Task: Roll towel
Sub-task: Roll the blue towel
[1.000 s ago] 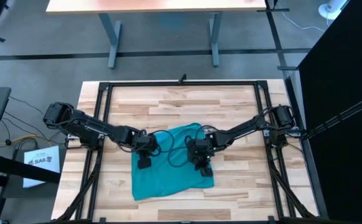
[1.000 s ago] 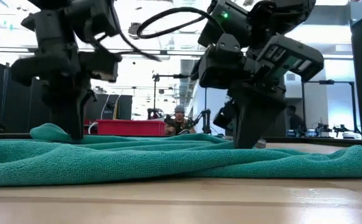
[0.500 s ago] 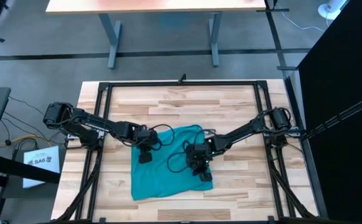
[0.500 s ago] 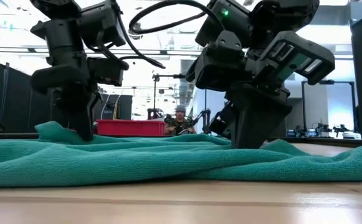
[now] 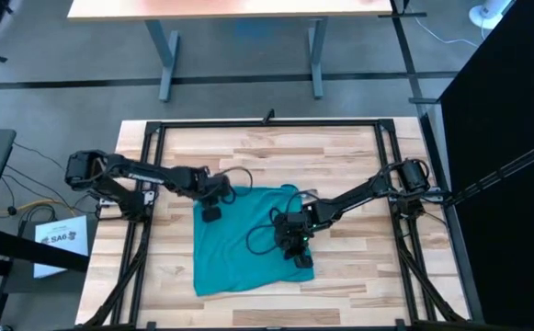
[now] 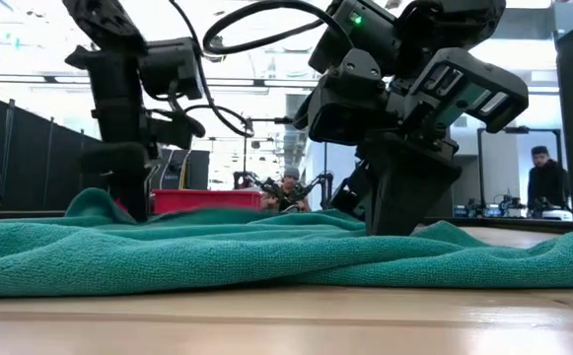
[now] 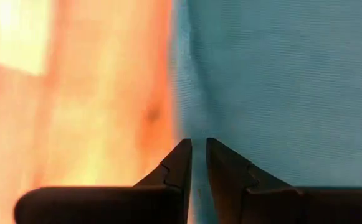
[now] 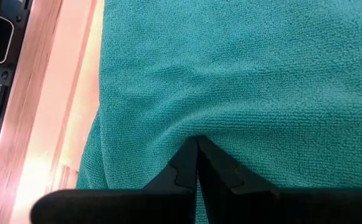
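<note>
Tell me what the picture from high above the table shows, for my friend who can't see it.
A teal towel lies spread and a bit rumpled on a wooden table, seen from straight above. Two dark robot arms reach in from the sides: the left tool is at the towel's far left corner, and the right tool is down on its right edge.

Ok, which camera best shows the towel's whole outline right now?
The high view: the towel lies spread, every edge visible except under the two grippers. The low view shows only its front fold edge-on; both wrist views show close-up patches.
</note>
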Motion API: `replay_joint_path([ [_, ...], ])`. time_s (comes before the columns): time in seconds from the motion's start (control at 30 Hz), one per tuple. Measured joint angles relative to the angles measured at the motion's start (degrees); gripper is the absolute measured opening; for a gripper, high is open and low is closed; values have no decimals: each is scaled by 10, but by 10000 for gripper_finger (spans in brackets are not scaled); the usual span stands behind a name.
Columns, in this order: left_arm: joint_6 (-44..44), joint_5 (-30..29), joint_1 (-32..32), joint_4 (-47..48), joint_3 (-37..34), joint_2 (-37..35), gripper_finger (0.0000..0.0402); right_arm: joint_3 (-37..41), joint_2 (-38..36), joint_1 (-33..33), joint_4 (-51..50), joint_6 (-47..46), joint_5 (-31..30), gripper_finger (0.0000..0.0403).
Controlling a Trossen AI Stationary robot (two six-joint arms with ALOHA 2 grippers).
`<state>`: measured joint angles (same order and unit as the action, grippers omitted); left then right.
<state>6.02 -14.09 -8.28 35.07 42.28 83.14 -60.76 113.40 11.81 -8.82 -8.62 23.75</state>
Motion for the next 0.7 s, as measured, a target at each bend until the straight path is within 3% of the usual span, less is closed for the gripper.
replay_joint_path([
  [0.23, -25, 22, -38, 25, 37, -83, 34, 0, 0, 1, 0, -7, 2, 0],
  [0.33, -6, 73, -36, 58, 49, -118, 34, 0, 0, 1, 0, -10, 2, 0],
  [0.4, 15, 102, -28, 79, 49, -132, 34, 0, 0, -1, 0, -10, 3, 0],
  [0.7, 70, 121, 24, 133, 45, -146, 34, 0, -30, -13, -23, -1, -22, 0],
])
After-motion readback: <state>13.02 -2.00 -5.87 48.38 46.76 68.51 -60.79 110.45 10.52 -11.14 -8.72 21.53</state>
